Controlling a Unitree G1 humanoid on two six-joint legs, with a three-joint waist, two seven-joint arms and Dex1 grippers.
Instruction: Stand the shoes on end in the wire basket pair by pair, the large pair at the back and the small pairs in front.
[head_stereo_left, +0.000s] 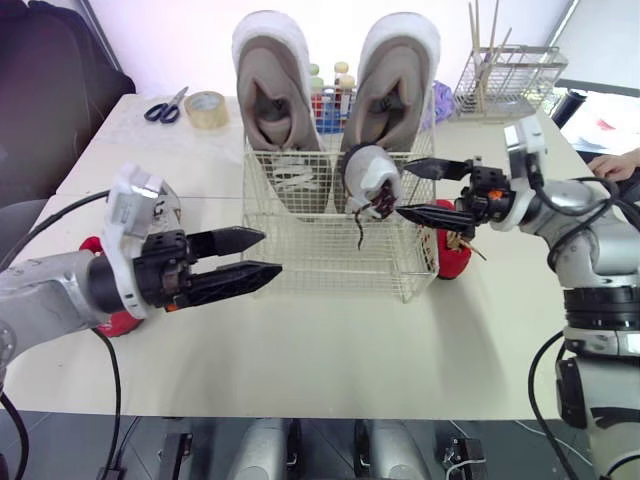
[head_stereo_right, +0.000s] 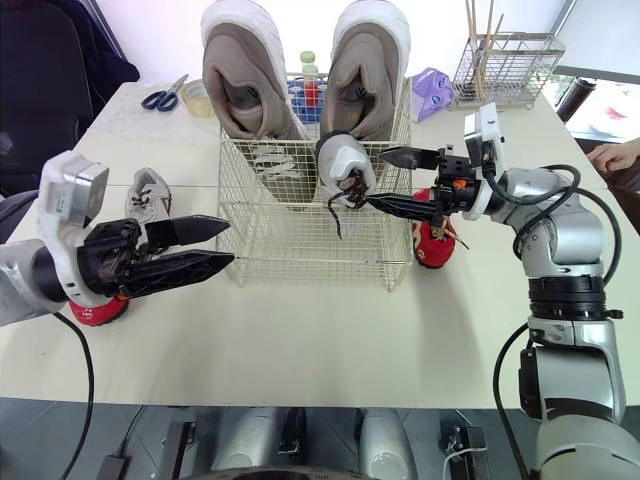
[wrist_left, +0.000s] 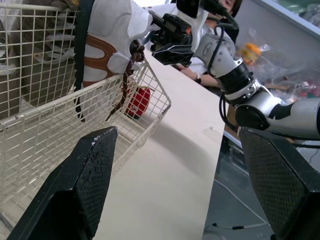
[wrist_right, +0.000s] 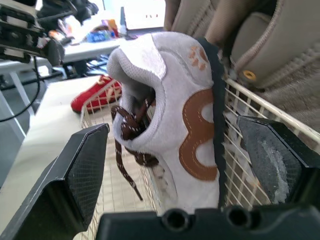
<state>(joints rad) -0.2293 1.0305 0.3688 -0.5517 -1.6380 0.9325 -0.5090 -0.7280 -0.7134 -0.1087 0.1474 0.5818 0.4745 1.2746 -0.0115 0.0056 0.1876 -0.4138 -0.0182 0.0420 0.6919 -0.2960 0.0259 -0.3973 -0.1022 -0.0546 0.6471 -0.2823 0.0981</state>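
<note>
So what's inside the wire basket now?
Two large beige shoes stand on end at the back; one small white-and-brown sneaker sits at front right, just beyond the right gripper's open fingers. The sneaker covers the right large shoe's lower part.

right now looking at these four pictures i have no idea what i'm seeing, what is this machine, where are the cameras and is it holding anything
It is a humanoid robot with two arms, each ending in a black two-fingered gripper. Two pictures come from a stereo camera on its head, looking down over a pale table. The other two come from cameras on the wrists, looking along each gripper's fingers.

On the table stands a white wire basket with two large beige white-soled shoes on end at the back. The right gripper is open, its fingertips just short of a small grey shoe with a brown patch and brown laces at the basket's front right. The left gripper is open and empty.

One small red shoe lies right of the basket. A second red shoe and a second small grey shoe lie to the left.
</note>
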